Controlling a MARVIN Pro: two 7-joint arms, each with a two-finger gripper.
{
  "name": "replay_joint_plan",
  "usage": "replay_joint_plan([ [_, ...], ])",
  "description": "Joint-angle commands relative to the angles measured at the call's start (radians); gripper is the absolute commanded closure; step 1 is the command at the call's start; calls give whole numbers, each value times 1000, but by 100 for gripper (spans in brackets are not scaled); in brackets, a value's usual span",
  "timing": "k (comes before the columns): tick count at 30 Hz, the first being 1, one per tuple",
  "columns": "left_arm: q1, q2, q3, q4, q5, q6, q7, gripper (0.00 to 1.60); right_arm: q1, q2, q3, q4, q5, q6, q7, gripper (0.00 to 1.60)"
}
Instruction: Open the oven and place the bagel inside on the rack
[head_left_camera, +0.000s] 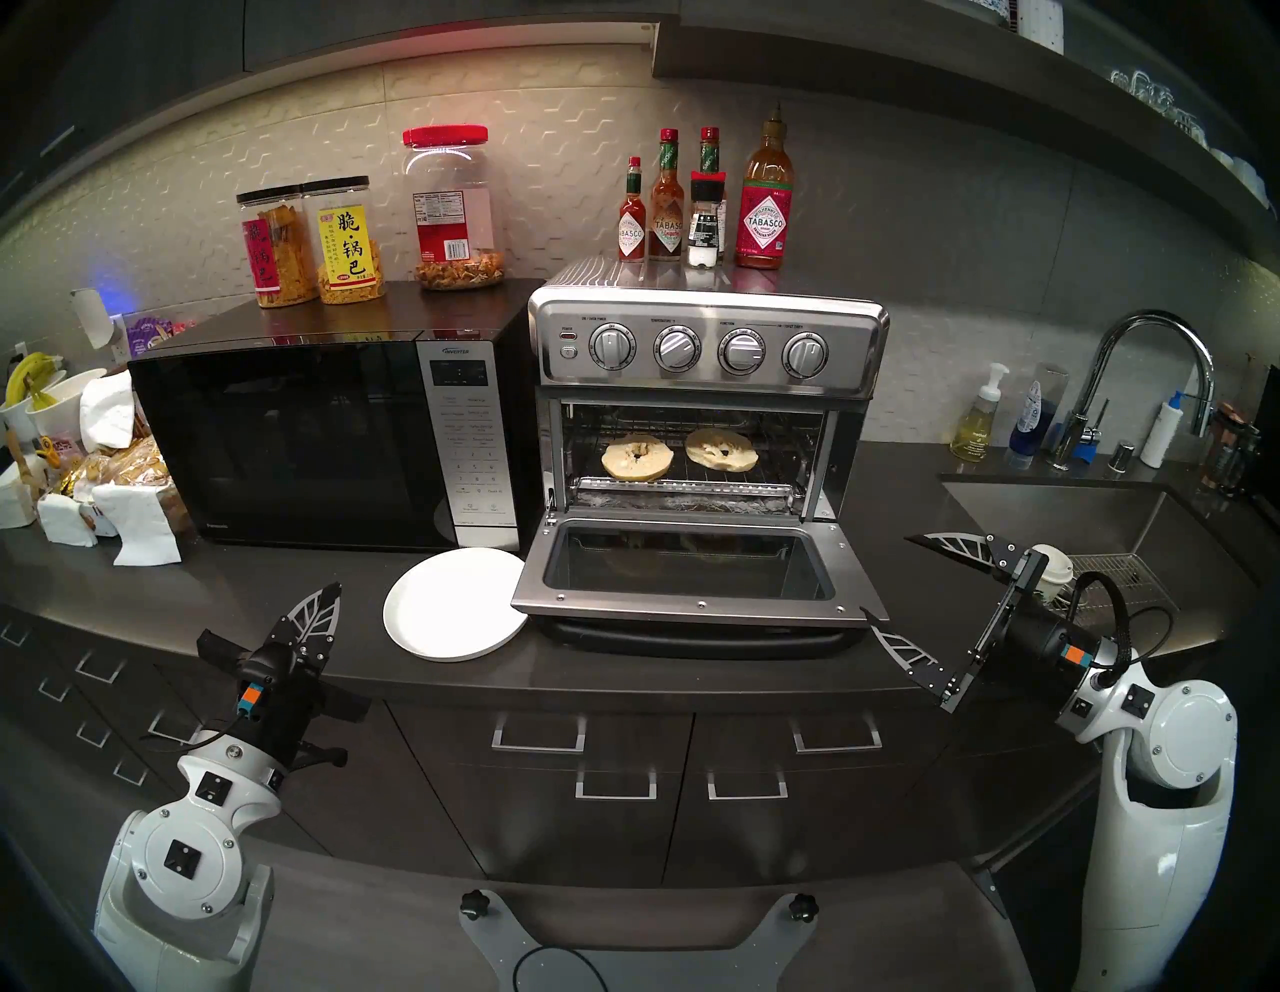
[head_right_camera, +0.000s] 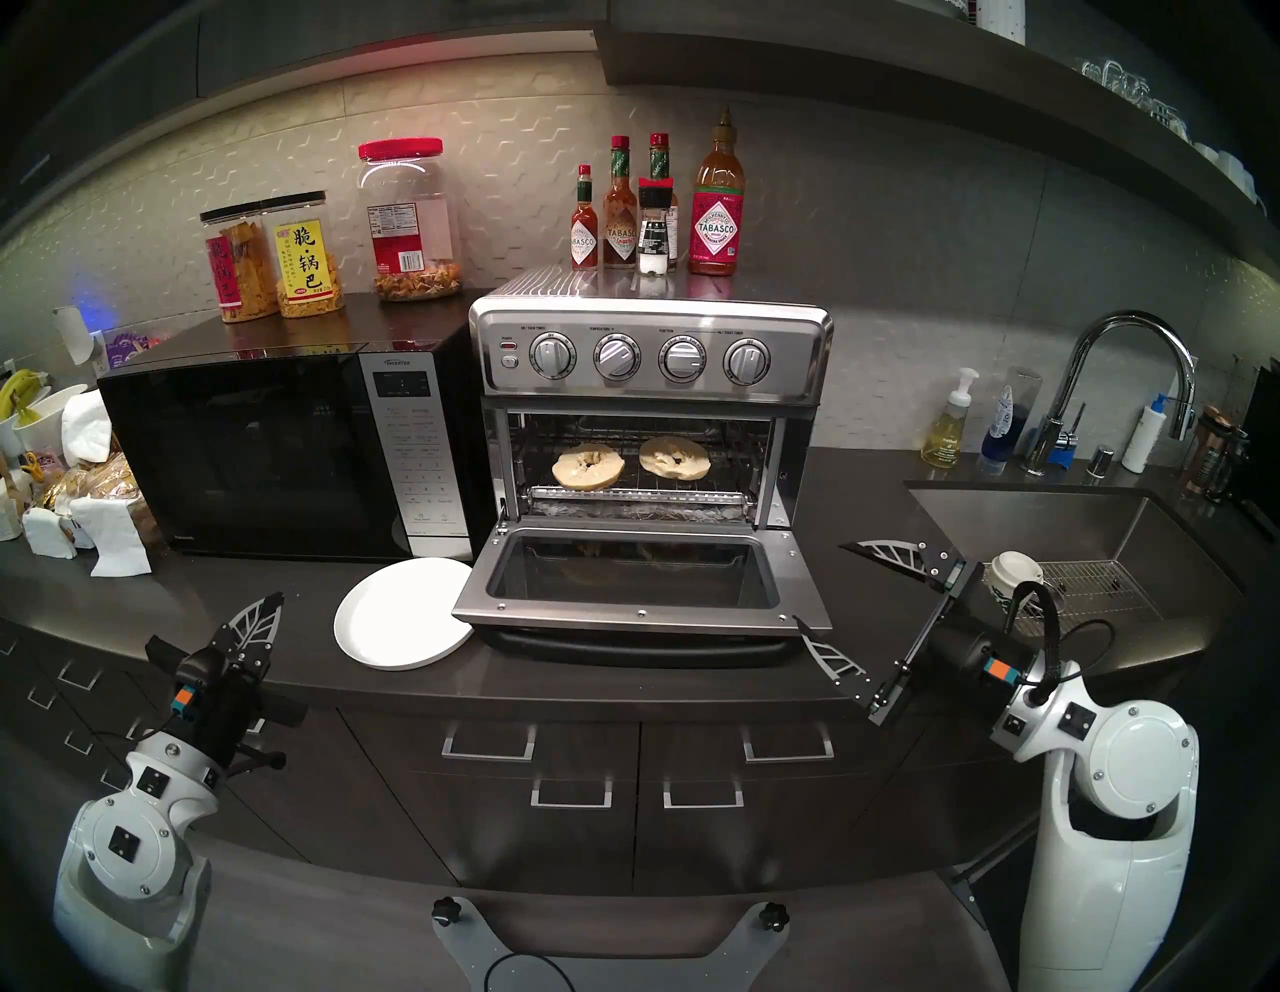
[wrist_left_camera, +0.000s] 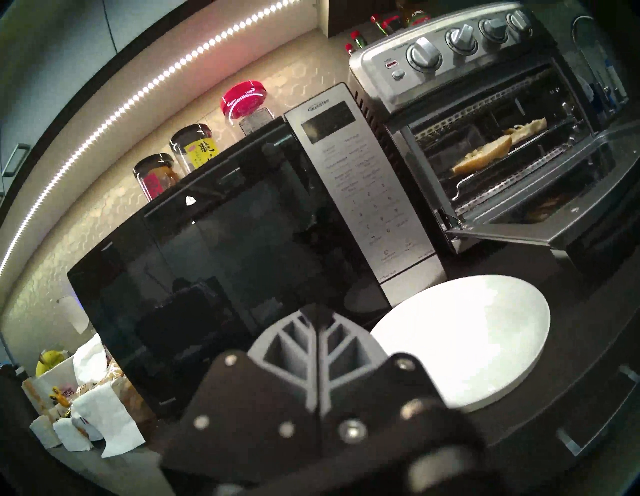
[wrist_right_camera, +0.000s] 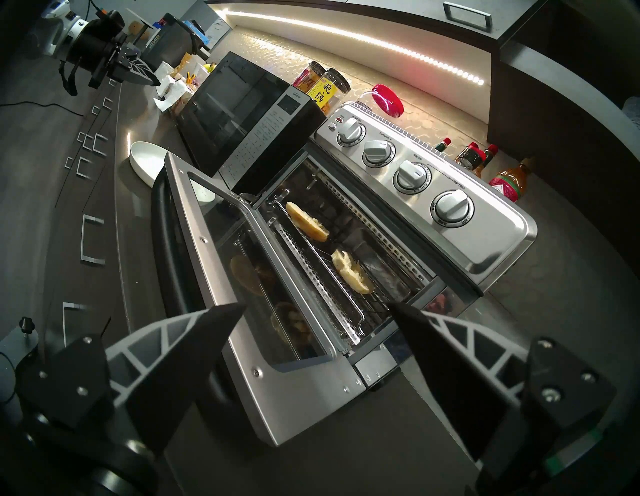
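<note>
Risk from here looks small to me, since both halves of the bagel already lie on the rack inside the oven, one toward the microwave side, the other toward the sink side, with a narrow gap between them; what is left to spoil is mostly the door; it hangs fully down in front of the oven, and my right gripper sits just off the door's sink-side corner with its fingers spread wide and nothing between them; I judge that a careless swing of that arm could clip the corner and jolt the oven, sliding the halves on the wires; the half nearer the microwave rests close to the rack's front edge, so a knock might tip it onto the foil-lined tray below; my left gripper is pressed together and empty, on the microwave side of the oven, past the bare white plate that touches the door's edge; pulling that arm across could catch the plate and shove it under the door.
</note>
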Motion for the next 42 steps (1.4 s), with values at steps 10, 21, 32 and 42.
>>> replay_joint_plan([
  [10, 20, -13, -40, 33, -118, -259, -18, 0, 7, 1, -2, -16, 6, -2, 0, 0],
  [21, 18, -12, -52, 94, -183, -436, -76, 0, 7, 1, -2, -17, 7, -1, 0, 0],
  [32, 3, -9, -58, 152, -253, -584, -151, 0, 6, 1, -2, -18, 8, -1, 1, 0],
  [42, -22, 0, -57, 221, -333, -755, -239, 0, 6, 1, -2, -20, 10, 0, 1, 0],
])
